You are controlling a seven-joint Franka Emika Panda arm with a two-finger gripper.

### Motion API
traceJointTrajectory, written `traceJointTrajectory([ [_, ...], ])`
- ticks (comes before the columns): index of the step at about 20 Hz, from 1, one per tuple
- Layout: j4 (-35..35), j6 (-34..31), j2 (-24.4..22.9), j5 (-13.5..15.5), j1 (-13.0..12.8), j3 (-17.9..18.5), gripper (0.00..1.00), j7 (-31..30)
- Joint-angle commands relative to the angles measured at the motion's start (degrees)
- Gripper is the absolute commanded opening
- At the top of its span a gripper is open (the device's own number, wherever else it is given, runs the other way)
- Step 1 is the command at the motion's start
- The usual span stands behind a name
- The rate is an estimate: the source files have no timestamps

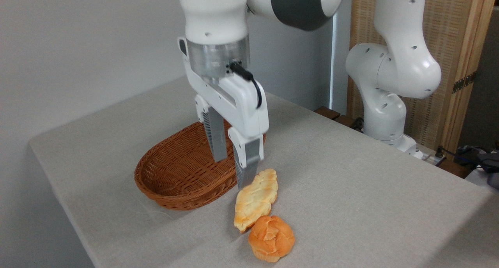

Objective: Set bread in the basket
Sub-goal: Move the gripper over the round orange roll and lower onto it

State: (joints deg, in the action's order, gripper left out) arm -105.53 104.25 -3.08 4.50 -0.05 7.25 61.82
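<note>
The bread [271,238], a small round orange-brown bun with a knotted top, lies on the table near the front edge. The oval reddish-brown wicker basket [171,174] sits to its upper left with nothing in it. My gripper [231,173] hangs open over the basket's near right rim, fingers pointing down and nothing between them. One fingertip [243,182] shows in front of the end of the pale flat loaf, but well above it. The bun is well in front of and below the gripper.
A paler leaf-shaped flat loaf [256,199] lies between basket and bun, touching the bun. The arm's white base [386,104] stands at the table's right rear, with cables [464,157] beside it. The table's front and left edges drop off.
</note>
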Motion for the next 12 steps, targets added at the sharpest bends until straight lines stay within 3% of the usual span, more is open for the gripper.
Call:
traceJointTrajectory([
  [1, -2.5, 2.1, -0.8, 0.2, 0.0, 2.2, 1.0, 8.8],
  [7, -4.8, 3.7, -0.4, 0.1, 0.0, 4.6, 1.0, 18.8],
  [10, -6.4, 4.2, -0.2, -4.8, 0.1, 5.0, 1.0, 26.1],
  [12, -7.1, 7.0, 0.2, -5.2, 0.1, 5.0, 1.0, 28.0],
])
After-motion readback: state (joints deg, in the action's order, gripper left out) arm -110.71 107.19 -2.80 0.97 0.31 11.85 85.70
